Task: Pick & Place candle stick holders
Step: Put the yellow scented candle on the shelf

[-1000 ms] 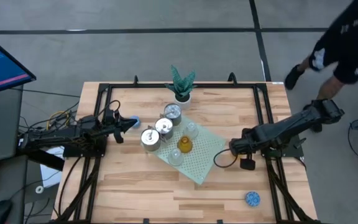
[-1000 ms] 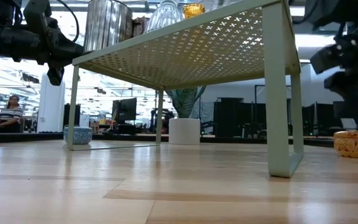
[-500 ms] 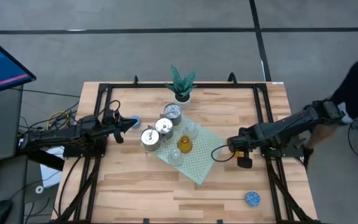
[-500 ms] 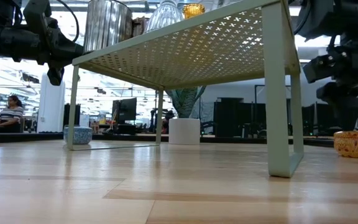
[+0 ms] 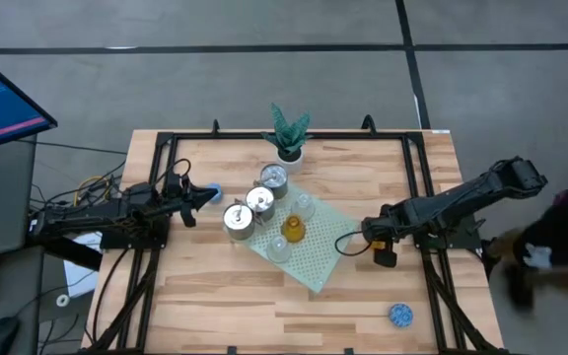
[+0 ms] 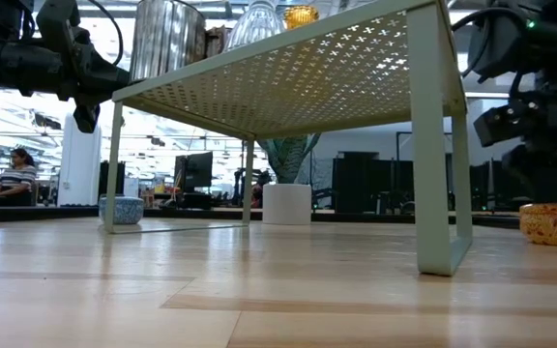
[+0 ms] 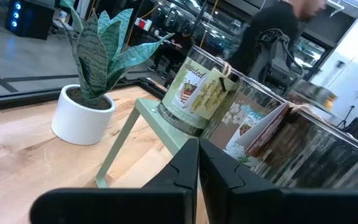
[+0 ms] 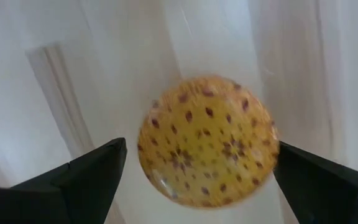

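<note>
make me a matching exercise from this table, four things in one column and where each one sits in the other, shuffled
Things:
1. amber glass holder
2. orange speckled holder
3. blue bumpy holder
4. plant in a white pot

Places:
a. on the bare wood near the table's front right corner
b. at the back edge of the table, behind the silver holders
c. on the pale green perforated stand
d. straight below the open right gripper

Pairs: 1-c, 2-d, 3-a, 4-b

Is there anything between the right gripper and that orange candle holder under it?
Nothing visible. The right gripper hangs open straight above the orange holder, which shows unobstructed between its fingers beside the green stand.
</note>
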Tool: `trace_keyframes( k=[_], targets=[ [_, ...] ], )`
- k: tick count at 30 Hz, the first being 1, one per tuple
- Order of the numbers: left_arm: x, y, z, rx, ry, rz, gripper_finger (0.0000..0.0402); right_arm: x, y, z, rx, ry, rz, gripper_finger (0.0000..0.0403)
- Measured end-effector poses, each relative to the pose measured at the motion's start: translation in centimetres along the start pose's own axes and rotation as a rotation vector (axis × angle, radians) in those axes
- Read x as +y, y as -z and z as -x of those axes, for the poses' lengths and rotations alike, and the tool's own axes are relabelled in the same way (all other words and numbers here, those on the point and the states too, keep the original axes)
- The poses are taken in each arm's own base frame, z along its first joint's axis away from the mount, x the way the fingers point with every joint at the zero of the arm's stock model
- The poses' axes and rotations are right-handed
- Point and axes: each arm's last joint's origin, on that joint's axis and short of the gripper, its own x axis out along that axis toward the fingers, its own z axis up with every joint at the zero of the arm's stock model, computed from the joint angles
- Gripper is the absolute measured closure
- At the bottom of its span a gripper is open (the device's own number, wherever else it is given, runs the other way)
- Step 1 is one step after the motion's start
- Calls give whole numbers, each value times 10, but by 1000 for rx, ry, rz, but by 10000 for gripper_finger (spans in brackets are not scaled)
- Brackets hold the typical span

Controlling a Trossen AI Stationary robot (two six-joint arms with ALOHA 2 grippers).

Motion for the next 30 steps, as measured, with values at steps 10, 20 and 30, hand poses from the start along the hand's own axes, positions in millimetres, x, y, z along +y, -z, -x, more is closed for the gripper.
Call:
trace_keyframes(
  k=[10, 20, 30],
  targets=[
    [0, 0, 0, 0, 0, 0, 390, 0, -1, -2, -32, -5, -16, 22],
    [0, 0, 0, 0, 0, 0, 390, -3, 5, -12, -24, -5, -52, 22],
    [0, 0, 0, 0, 0, 0, 390, -4, 4, -15, -58, 5, -54, 29]
  ],
)
